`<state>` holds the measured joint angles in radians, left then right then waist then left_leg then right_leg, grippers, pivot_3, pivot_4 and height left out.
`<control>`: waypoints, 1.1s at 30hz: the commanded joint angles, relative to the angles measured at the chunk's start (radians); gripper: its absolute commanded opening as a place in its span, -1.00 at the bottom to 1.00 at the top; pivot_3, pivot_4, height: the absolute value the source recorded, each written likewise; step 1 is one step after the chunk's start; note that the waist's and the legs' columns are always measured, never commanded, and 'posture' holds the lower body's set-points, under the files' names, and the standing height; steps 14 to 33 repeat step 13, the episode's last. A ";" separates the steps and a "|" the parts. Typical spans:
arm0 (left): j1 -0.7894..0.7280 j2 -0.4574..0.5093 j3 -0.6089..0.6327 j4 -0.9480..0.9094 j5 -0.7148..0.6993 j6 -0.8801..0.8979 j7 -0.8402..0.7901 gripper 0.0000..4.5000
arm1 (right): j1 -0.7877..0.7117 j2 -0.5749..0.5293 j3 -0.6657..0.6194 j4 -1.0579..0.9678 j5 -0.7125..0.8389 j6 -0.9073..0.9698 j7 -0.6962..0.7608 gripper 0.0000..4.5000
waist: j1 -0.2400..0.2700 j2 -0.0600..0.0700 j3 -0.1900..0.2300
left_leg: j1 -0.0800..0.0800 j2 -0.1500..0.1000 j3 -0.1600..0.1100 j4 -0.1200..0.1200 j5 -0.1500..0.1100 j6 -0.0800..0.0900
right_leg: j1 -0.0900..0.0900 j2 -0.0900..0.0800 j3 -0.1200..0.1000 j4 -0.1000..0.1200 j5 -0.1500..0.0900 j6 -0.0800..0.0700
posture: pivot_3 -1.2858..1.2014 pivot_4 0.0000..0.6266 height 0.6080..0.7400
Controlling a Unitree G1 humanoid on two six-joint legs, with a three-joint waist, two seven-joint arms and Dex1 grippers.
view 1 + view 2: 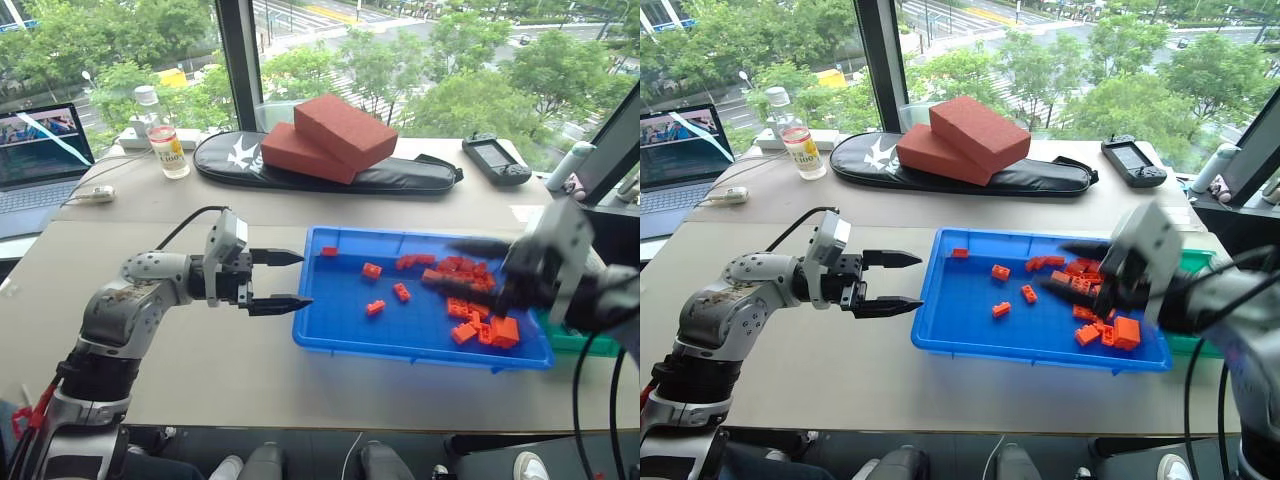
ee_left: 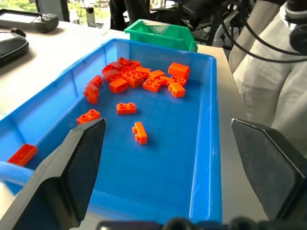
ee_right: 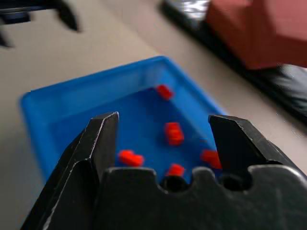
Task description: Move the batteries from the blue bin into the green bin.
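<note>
Left eye view has the blue bin (image 1: 420, 345) on the table (image 1: 200, 350), scattered with orange-red bricks (image 1: 465, 295); I can't pick out any batteries among them. Green bin (image 2: 160, 32) sits touching its far right end. Right gripper (image 1: 478, 268) hovers over the brick pile, fingers spread, empty. Left gripper (image 1: 290, 279) waits just beside the bin's left rim, wide open, holding nothing.

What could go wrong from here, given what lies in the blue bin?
No batteries show among the orange bricks in the blue bin, so the open right end effector above it may close on a brick. The green bin sits tight against the blue bin's far end, partly behind that arm; it could get knocked.
</note>
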<state>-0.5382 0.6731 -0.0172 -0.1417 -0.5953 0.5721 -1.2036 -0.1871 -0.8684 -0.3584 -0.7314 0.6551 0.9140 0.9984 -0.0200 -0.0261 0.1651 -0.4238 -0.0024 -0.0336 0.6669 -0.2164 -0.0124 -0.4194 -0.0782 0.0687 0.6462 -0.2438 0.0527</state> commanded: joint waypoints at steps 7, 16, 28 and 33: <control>-0.009 -0.005 0.018 -0.018 -0.024 -0.005 0.000 1.00 | 0.028 -0.019 0.007 0.053 -0.004 -0.145 -0.001 0.57 | 0.001 0.000 0.000 | 0.002 0.002 0.001 0.004 0.000 0.000 | 0.001 0.002 0.001 0.001 0.000 0.000 | 0.03 -0.52 1.00; -0.017 -0.001 0.033 -0.007 -0.037 0.002 -0.004 1.00 | 0.065 -0.020 0.025 0.045 0.013 -0.161 -0.020 0.57 | 0.003 -0.001 0.000 | 0.002 0.001 0.001 0.003 0.000 0.000 | 0.001 0.002 0.001 0.001 0.000 0.000 | 0.03 -0.52 1.00; -0.017 -0.001 0.033 -0.007 -0.037 0.002 -0.004 1.00 | 0.065 -0.020 0.025 0.045 0.013 -0.161 -0.020 0.57 | 0.003 -0.001 0.000 | 0.002 0.001 0.001 0.003 0.000 0.000 | 0.001 0.002 0.001 0.001 0.000 0.000 | 0.03 -0.52 1.00; -0.017 -0.001 0.033 -0.007 -0.037 0.002 -0.004 1.00 | 0.065 -0.020 0.025 0.045 0.013 -0.161 -0.020 0.57 | 0.003 -0.001 0.000 | 0.002 0.001 0.001 0.003 0.000 0.000 | 0.001 0.002 0.001 0.001 0.000 0.000 | 0.03 -0.52 1.00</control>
